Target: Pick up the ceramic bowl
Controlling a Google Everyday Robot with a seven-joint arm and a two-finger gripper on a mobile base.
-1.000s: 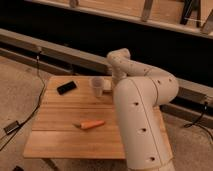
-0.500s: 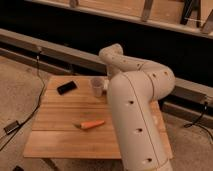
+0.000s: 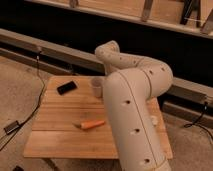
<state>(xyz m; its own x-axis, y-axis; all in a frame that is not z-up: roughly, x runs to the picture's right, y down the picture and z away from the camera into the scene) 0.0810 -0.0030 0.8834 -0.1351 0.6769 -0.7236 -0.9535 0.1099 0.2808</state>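
Note:
The dark purple-maroon ceramic bowl does not show; it is hidden or out of view. My white arm (image 3: 131,107) rises from the bottom of the view and covers the right half of the wooden table (image 3: 60,132). Its upper joint (image 3: 108,52) bends over the table's far edge. The gripper is hidden behind the arm, somewhere over the table's right part. A white cup (image 3: 96,86) stands at the far middle of the table, right beside the arm's left edge.
A black flat object (image 3: 66,88) lies at the table's far left. An orange carrot-like thing (image 3: 92,124) lies near the middle front. Cables (image 3: 22,120) run on the floor to the left. A dark wall with a grey ledge (image 3: 30,41) stands behind the table.
The arm has swung to the left and now covers more of the table's middle. Its upper joint has moved left, close above the white cup. The table's things have not moved.

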